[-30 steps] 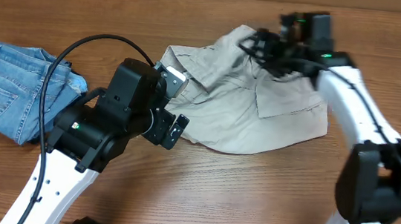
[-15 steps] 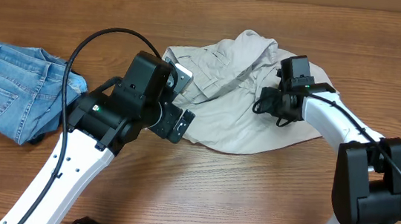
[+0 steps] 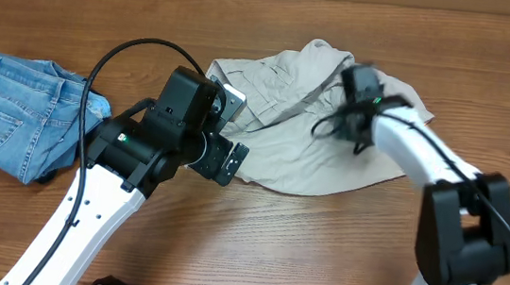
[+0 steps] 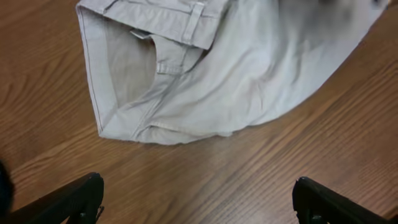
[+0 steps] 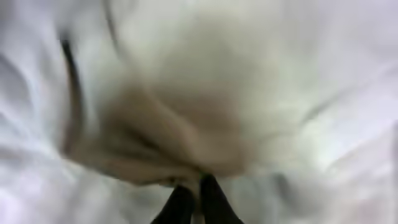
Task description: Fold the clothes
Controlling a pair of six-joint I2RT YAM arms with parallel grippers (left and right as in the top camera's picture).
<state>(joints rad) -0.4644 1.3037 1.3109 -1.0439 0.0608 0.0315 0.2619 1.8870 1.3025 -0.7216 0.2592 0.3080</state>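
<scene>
Shorts (image 3: pixel 303 133), beige, rumpled, mid-tabletop (image 3: pixel 319 254). Jeans (image 3: pixel 20 118), folded, well left. Left gripper (image 4: pixel 198 202): jaws wide apart, above tabletop beside waistband (image 4: pixel 155 15). Right gripper (image 5: pixel 191 205): jaws together amid shorts fabric; grip unclear.

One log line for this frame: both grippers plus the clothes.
left gripper: open, over wood beside shorts waistband | right gripper: shut amid bunched shorts fabric, hold unclear (blur) | jeans: folded, left side, untouched

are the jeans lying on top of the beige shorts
No, the jeans lie at the left of the overhead view, well apart from the beige shorts.
</scene>
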